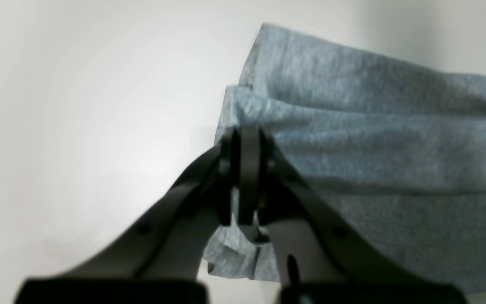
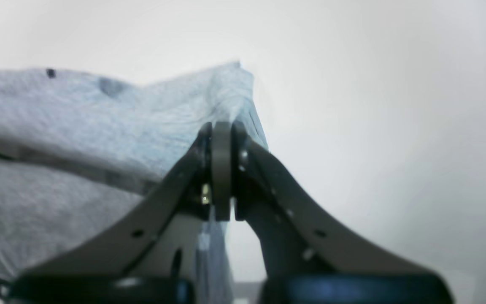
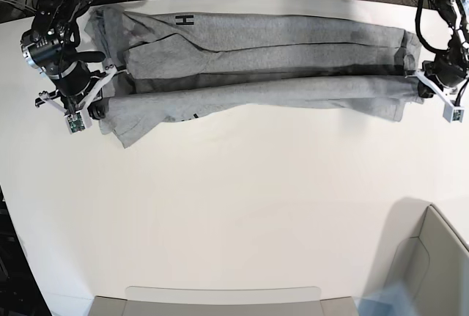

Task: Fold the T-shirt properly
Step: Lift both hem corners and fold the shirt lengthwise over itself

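the t-shirt lies stretched in a long band across the far side of the white tabletop. right end effector pinches its one end, left end effector the other, a fold raised between them.

The T-shirt lies stretched across the table between both jaws, one end in each.

Black capital "H" on the T-shirt, other lettering unreadable
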Controlling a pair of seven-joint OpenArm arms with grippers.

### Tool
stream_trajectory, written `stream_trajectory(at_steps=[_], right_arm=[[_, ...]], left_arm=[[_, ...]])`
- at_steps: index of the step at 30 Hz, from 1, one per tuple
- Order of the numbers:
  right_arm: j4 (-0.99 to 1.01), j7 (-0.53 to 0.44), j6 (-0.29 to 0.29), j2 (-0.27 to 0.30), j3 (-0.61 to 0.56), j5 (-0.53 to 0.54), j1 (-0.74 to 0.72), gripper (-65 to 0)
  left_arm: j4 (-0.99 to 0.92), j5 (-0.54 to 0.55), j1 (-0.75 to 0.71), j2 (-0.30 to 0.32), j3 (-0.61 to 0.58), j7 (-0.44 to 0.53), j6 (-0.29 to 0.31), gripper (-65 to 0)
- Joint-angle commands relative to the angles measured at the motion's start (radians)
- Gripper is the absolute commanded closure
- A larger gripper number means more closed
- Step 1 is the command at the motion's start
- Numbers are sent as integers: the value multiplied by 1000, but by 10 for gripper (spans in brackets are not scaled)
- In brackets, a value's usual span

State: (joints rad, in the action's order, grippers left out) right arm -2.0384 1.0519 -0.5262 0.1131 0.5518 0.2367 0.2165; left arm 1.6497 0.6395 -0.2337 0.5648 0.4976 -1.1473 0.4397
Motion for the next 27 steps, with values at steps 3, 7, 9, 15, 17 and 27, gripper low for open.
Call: stream_trajectory(at_steps=[3,7,9,15,17,27], right_arm=[[-20,-11,-19,10,26,3,-4,0],[-20,-14,-19,13,29,3,30,0],[-20,-14,-21,13,35,3,51,0],[-20,-15,-21,12,27,3,130,0],[-17,-15,-21,10,21,3,143,0],[-12,-14,-21,-2,4,-3,169,-33]], left_arm=[[16,0,-25,22,14,14,-2,0],[16,0,-62,22,16,14,-2,0],[16,1,-91,21,16,19,-2,0],[16,0,-132,7,9,25,-2,0],[11,0,-134,5,6,25,-2,0],[33,-2,-140,-19,14,23,-2,-185]])
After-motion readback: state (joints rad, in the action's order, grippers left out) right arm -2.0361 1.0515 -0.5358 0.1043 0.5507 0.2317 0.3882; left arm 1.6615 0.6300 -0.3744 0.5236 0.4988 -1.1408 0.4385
